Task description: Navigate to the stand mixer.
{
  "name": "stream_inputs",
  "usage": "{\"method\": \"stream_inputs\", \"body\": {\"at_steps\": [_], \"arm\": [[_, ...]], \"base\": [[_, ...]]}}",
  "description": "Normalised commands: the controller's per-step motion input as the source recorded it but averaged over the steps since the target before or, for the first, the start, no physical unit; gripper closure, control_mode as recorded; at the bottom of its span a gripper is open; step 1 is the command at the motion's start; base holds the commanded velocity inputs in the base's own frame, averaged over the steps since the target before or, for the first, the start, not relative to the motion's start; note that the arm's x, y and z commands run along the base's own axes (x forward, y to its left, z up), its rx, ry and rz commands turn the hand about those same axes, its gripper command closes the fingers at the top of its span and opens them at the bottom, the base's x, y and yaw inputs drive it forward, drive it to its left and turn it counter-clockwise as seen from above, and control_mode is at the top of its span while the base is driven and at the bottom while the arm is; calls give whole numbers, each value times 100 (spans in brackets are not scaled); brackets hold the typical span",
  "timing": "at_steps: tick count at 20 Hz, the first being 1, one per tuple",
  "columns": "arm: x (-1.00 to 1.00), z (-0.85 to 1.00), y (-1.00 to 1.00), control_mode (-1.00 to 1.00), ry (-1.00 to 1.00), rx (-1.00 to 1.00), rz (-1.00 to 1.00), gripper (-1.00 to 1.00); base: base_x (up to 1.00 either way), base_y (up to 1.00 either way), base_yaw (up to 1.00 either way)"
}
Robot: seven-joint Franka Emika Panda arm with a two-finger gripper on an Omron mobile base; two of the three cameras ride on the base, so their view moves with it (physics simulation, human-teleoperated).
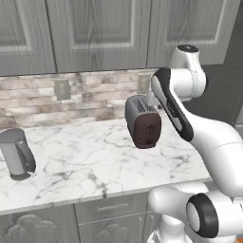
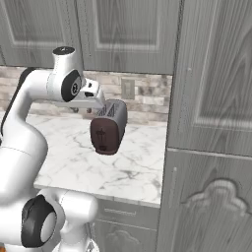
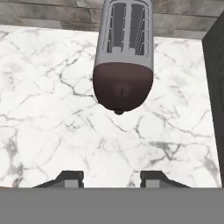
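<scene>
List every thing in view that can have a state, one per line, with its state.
toaster: upright on the marble counter, slots empty, near the backsplash.
kettle: upright at the counter's left end, lid on.
upper cabinets: doors closed.
drawer: closed, under the counter edge.
tall cabinet: doors closed, right of the counter.
claw: open, empty, above the counter, pointing at the toaster.
</scene>
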Motion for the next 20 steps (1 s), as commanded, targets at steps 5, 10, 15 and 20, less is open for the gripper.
{"method": "stream_inputs", "body": {"at_steps": [5,10,15,20], "arm": [[-41,-1,-5,-100,0,0,0,-100],[-76,-23,-7,-100,2,0,0,-100],[-52,-55,0,-100,4,-2,0,-100],[-41,-65,-1,-100,8,-3,2,-100]], "base": [[0,0,0],[0,0,0],[0,0,0],[0,0,0]]}}
